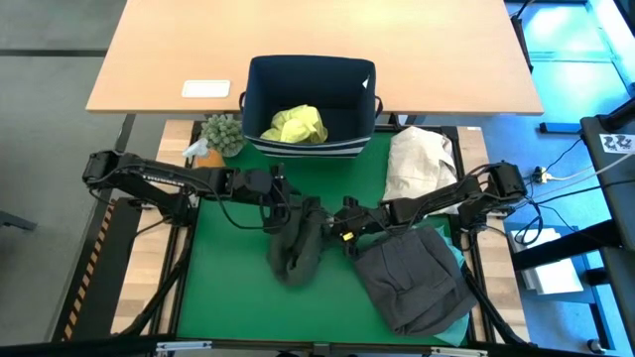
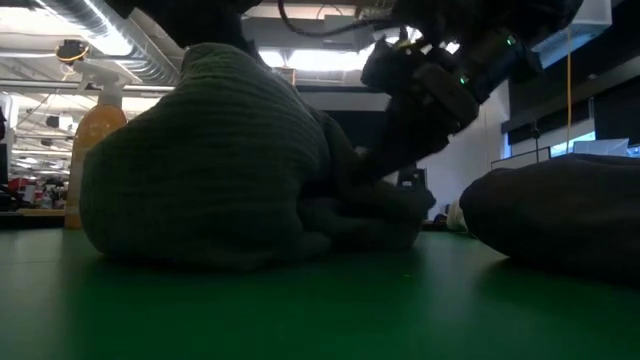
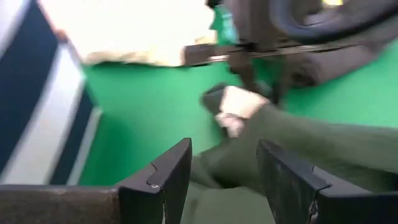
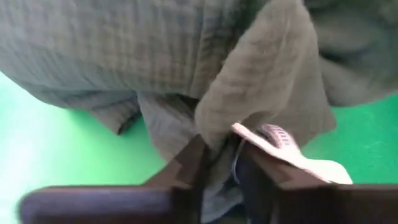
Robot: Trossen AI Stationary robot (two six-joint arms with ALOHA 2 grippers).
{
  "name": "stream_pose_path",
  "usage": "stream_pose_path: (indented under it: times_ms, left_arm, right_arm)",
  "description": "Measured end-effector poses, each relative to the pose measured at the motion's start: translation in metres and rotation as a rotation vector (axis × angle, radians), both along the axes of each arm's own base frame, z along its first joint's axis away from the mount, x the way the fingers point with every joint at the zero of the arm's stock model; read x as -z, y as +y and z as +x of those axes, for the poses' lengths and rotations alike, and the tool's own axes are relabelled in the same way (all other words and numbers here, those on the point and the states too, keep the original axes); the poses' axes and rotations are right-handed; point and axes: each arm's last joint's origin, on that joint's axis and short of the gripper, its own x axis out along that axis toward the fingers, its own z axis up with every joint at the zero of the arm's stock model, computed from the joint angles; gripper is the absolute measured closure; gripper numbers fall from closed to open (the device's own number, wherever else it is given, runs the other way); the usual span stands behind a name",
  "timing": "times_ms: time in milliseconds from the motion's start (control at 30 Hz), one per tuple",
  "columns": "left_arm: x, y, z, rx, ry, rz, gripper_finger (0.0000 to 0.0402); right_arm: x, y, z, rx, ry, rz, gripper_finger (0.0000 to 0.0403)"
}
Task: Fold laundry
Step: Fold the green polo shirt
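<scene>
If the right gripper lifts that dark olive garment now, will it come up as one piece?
Probably not neatly. The dark olive garment lies crumpled and soft, so it would likely sag and unfold. The right gripper pinches only an edge fold, so the rest may trail on the green mat.

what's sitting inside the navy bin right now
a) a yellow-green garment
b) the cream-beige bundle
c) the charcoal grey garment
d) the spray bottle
a: in the high view the navy bin at the far edge of the green mat holds only a crumpled yellow-green garment; the cream-beige bundle and the charcoal grey garment lie outside it on the mat.
</scene>
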Motion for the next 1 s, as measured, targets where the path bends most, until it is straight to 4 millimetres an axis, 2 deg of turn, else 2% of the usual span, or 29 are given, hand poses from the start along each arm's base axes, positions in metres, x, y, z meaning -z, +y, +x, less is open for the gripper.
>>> stream_pose_path:
  times_ms: [133, 300, 500, 833, 1000]
  left_arm:
    - [0.002, -0.004, 0.002, 0.099, 0.006, -0.063, 0.0225]
    - [0.002, -0.004, 0.002, 0.098, 0.006, -0.068, 0.0225]
    - [0.003, -0.010, 0.002, 0.105, 0.007, -0.091, 0.0225]
    - [0.003, -0.023, 0.001, 0.063, 0.007, -0.027, 0.0225]
    - [0.003, -0.034, 0.000, 0.094, 0.007, -0.046, 0.0225]
  right_arm:
    - [-0.013, 0.001, 0.006, -0.017, -0.003, -0.021, 0.0394]
    - [-0.028, 0.007, 0.011, 0.002, -0.008, -0.100, 0.0388]
    - [-0.047, 0.024, 0.016, -0.022, -0.039, -0.219, 0.0395]
    - [-0.093, 0.049, 0.018, -0.001, 0.007, -0.415, 0.0399]
    - [-0.101, 0.062, 0.016, -0.069, -0.033, -0.444, 0.0399]
